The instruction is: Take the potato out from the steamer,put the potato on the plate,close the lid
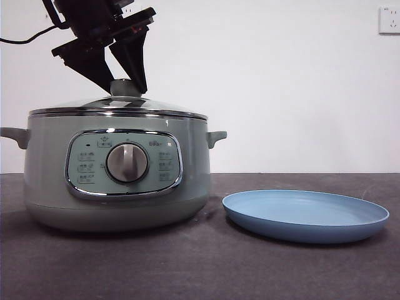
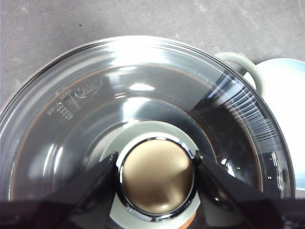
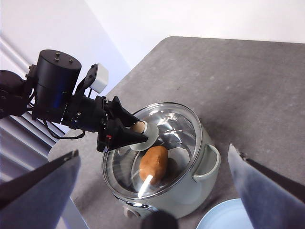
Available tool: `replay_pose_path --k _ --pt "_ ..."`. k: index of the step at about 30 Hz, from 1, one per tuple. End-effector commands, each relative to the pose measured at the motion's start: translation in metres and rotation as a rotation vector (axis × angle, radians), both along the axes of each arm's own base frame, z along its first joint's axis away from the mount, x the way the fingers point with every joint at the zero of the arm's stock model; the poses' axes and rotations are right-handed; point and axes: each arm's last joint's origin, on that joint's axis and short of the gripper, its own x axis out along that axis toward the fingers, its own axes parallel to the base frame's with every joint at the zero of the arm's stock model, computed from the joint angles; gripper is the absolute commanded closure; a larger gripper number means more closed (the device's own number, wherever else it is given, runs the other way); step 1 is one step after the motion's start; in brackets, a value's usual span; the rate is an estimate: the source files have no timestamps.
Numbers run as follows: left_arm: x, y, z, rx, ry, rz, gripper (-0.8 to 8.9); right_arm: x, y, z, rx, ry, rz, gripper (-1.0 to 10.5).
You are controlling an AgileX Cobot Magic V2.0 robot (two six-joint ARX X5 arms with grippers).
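Observation:
The sage-green steamer (image 1: 44,181) stands at the left of the table with its glass lid (image 1: 81,106) resting on it. My left gripper (image 1: 125,87) comes down from above, its jaws closed against both sides of the lid's knob (image 2: 156,175). Through the glass, the right wrist view shows the brown-orange potato (image 3: 153,164) lying inside the pot. The light-blue plate (image 1: 306,215) sits empty to the right of the steamer. My right gripper (image 3: 153,150) hangs high above the scene, open and holding nothing.
The dark grey table (image 1: 200,269) runs to a white wall behind. A wall socket (image 1: 389,19) is at the upper right. The steamer's side handle (image 1: 215,136) sticks out toward the plate. A black cable (image 1: 19,40) trails from the left arm.

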Motion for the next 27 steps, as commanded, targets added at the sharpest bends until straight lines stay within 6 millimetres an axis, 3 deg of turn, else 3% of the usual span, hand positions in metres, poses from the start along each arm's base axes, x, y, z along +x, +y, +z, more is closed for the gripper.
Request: replay_pose_path --k 1,7,13,18,21,27 --pt "0.001 -0.002 0.010 -0.008 -0.013 -0.013 8.21 -0.001 0.000 0.002 0.007 -0.001 0.004 3.2" --pt "-0.003 0.001 0.069 -0.028 -0.134 -0.041 8.21 -0.001 0.006 0.002 0.027 0.024 0.011 3.2" --pt "-0.028 0.015 0.148 -0.010 -0.316 -0.013 8.21 -0.006 0.026 0.010 -0.026 -0.011 -0.021 3.2" --pt "-0.067 0.038 0.201 0.107 -0.445 0.108 8.21 -0.012 0.059 0.025 -0.092 -0.076 -0.034 3.3" --pt "-0.093 0.055 0.222 0.198 -0.492 0.230 8.21 -0.014 0.086 0.029 -0.151 -0.095 -0.029 3.4" --pt "-0.135 0.081 0.246 0.321 -0.602 0.462 8.21 -0.002 0.145 0.016 -0.299 -0.062 0.012 3.6"
